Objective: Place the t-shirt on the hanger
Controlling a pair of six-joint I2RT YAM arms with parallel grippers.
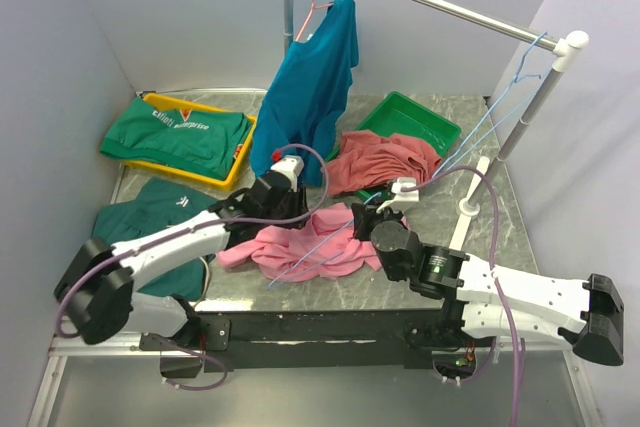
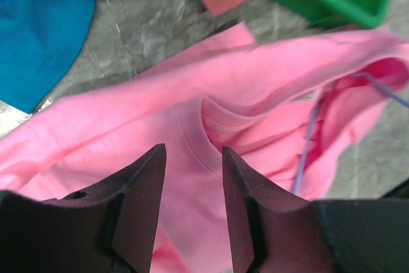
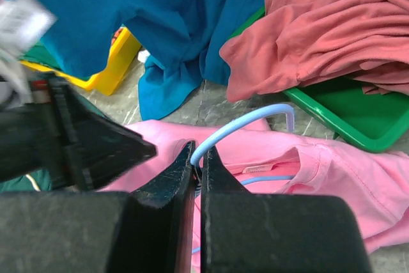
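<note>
The pink t-shirt (image 1: 300, 245) lies crumpled on the table between the two arms. The light-blue hanger (image 1: 300, 265) runs through it, its wire showing inside the collar (image 2: 307, 145). My right gripper (image 3: 199, 151) is shut on the hanger (image 3: 243, 123) just below its hook, which curves up and away from the jaws. My left gripper (image 2: 193, 151) is open and hovers just over the t-shirt (image 2: 255, 81) near the collar seam, with only cloth seen through the gap. In the top view the left gripper (image 1: 268, 209) is at the shirt's left, the right gripper (image 1: 365, 219) at its right.
A teal-blue shirt (image 1: 310, 87) hangs on a pink hanger from the rail (image 1: 440, 2). A dusty rose garment (image 1: 385, 159) spills from the green tray (image 1: 420, 119). A yellow tray (image 1: 215, 179) holds green shirts. More light-blue hangers (image 1: 520, 77) hang at the right post.
</note>
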